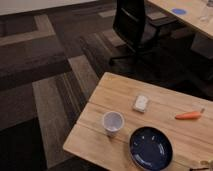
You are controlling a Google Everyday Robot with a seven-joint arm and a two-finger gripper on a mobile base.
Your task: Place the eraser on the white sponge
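The light wooden tabletop point(107, 95) carries a white sponge point(141, 103) near its middle, a white cup point(113, 122) standing upright near the front edge, and a dark blue plate point(151, 148) just beside the cup. An orange carrot point(189, 115) lies apart, to the right of the sponge. The gripper is outside the view.

One cup point(113, 122), one plate point(151, 148), one white sponge point(141, 103), one carrot point(188, 115).
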